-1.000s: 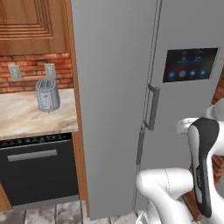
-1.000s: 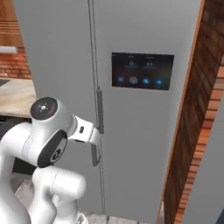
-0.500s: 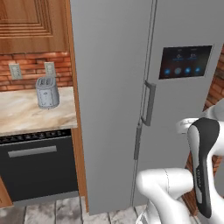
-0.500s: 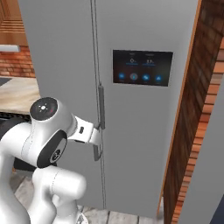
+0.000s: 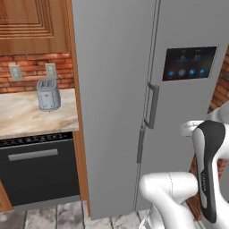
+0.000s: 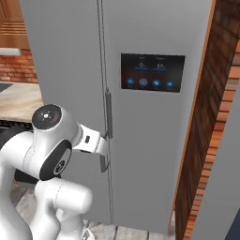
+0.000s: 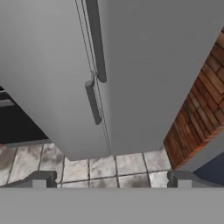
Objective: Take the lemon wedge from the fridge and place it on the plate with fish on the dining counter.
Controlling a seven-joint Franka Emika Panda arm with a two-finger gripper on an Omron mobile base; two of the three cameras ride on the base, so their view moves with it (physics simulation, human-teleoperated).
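fridge (image 5: 116, 89) shut, gripper (image 7: 111, 177) spread, top cropped

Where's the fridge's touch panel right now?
The black touch panel sits high on the fridge's right door, above and right of the bar handles, near the brick wall.

- I see brick wall (image 5: 27, 71) with outlets, wood cabinet (image 5: 31, 27) above
- marbled worktop (image 5: 27, 118), grey toaster (image 5: 48, 94), black dishwasher (image 5: 38, 172)
- grey tile floor (image 7: 100, 168)
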